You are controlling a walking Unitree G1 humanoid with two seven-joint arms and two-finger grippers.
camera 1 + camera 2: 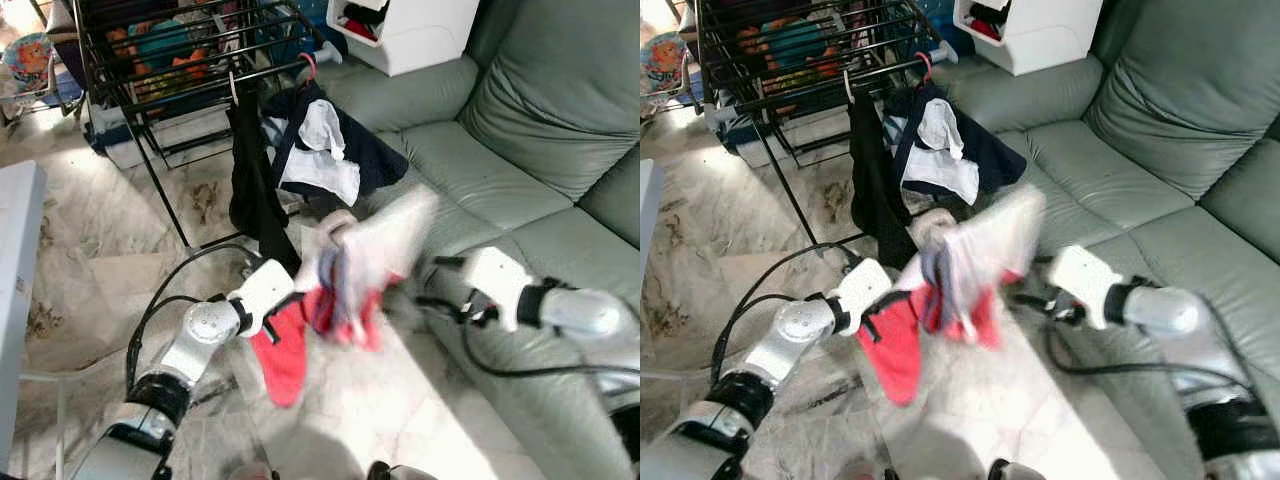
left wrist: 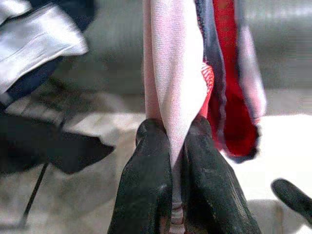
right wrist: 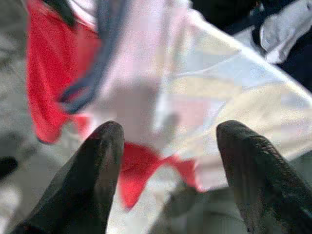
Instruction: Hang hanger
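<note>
A blurred bundle of white, pink and red clothing (image 1: 352, 268) hangs in the air over the floor between my two arms. My left gripper (image 1: 292, 300) is shut on it; in the left wrist view the black fingers (image 2: 146, 185) pinch a pale pink fold of cloth (image 2: 175, 73). My right gripper (image 3: 168, 131) stands open just beside the bundle on the sofa side, with nothing between its fingers. I cannot make out a hanger inside the bundle. A pink hanger hook (image 1: 309, 66) rests on the rail of the black drying rack (image 1: 180, 50) and carries a navy and white garment (image 1: 325, 150).
A black garment (image 1: 255, 185) hangs from the same rail. A grey-green leather sofa (image 1: 520, 130) runs along the right. A white box (image 1: 410, 30) stands behind it. A grey table edge (image 1: 15, 260) is at the left. Marble floor (image 1: 100, 250) lies below.
</note>
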